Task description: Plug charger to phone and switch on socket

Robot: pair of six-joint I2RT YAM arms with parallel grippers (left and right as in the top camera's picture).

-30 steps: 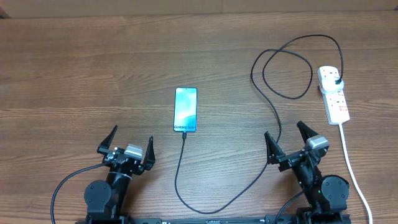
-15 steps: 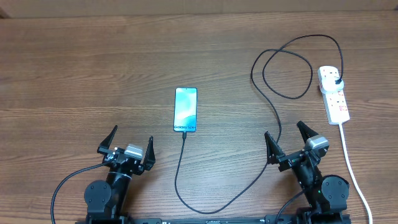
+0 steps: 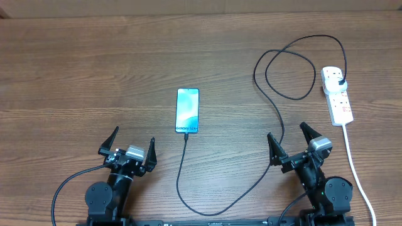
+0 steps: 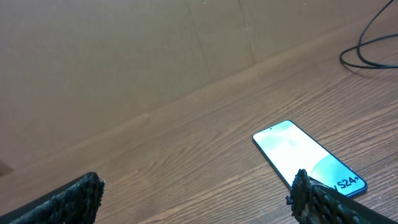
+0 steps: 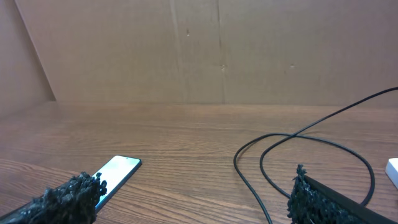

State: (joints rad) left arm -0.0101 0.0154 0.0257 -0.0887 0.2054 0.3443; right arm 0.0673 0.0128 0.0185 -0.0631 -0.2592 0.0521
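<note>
The phone lies flat mid-table with its blue-teal screen lit; it also shows in the left wrist view and the right wrist view. The black charger cable runs from the phone's near end, loops on the right and ends in a black plug in the white socket strip. The cable also shows in the right wrist view. My left gripper is open and empty near the front edge, left of the phone. My right gripper is open and empty, straddling the cable.
The strip's thick white cord runs to the front edge at the right. A cardboard wall stands along the table's far side.
</note>
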